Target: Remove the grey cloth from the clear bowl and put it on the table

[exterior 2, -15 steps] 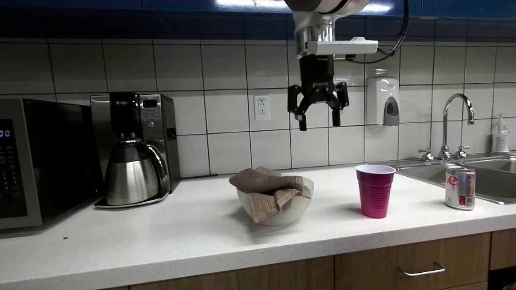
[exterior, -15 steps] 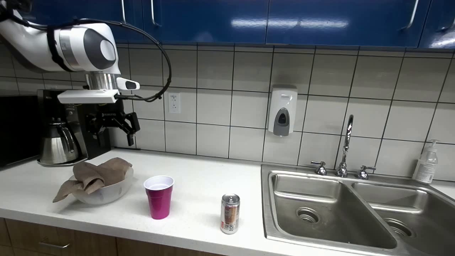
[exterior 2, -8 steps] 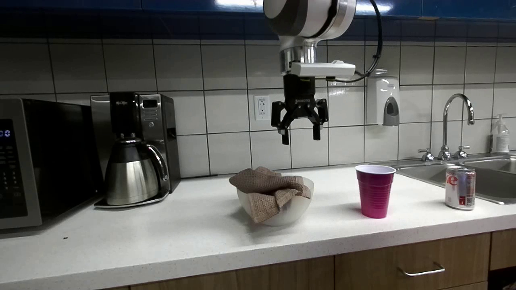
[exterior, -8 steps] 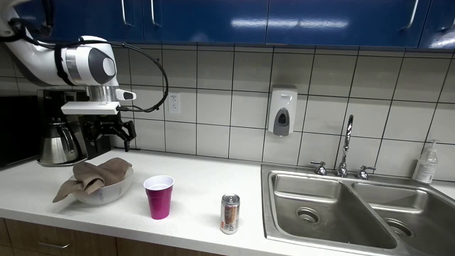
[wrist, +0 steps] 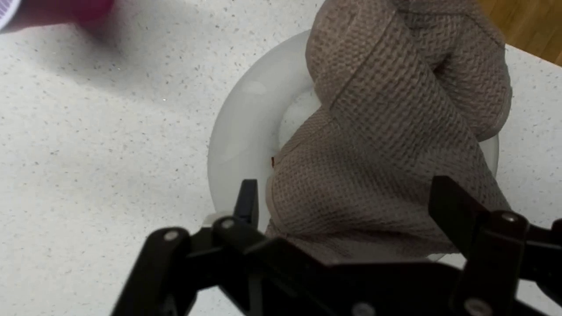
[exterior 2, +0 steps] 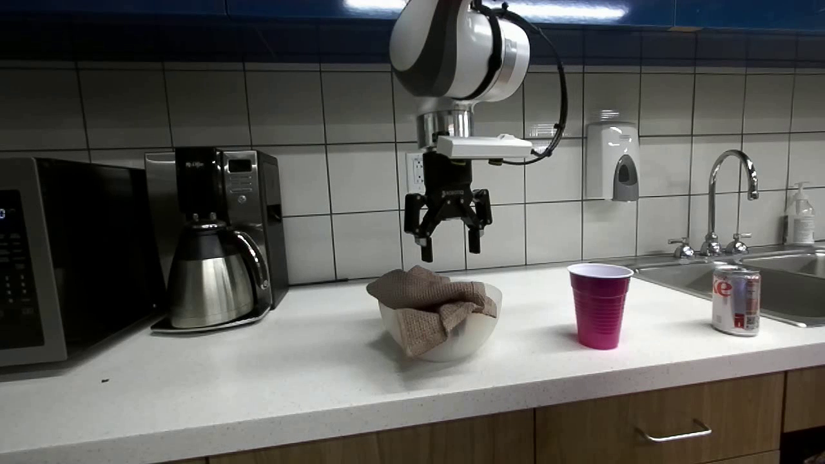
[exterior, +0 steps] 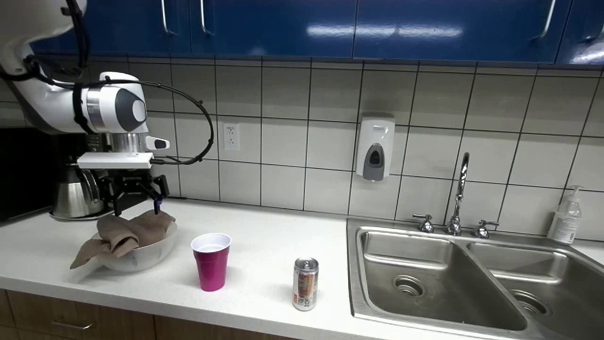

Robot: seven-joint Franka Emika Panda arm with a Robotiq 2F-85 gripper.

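Observation:
The cloth (exterior: pixel 137 231), grey-brown with a waffle weave, lies bunched in the clear bowl (exterior: pixel 146 256) and hangs over its rim. Both also show in an exterior view, cloth (exterior 2: pixel 425 299) and bowl (exterior 2: pixel 465 337). My gripper (exterior 2: pixel 450 251) points down, open and empty, with its fingertips a little above the cloth. It shows in an exterior view too (exterior: pixel 137 211). In the wrist view the open gripper (wrist: pixel 342 186) spans part of the cloth (wrist: pixel 386 131); one finger (wrist: pixel 248 199) shows over the bowl (wrist: pixel 239 136), the other over the cloth.
A magenta cup (exterior: pixel 212 264) and a can (exterior: pixel 305 285) stand on the white counter (exterior: pixel 264 245) beside the bowl, towards the sink (exterior: pixel 424 241). A coffee maker (exterior 2: pixel 213 251) and a microwave (exterior 2: pixel 97 258) stand on the bowl's other side.
My gripper has come down and, in an exterior view, moved left until it is over the bowl. It has stayed open. The cloth and bowl have not moved.

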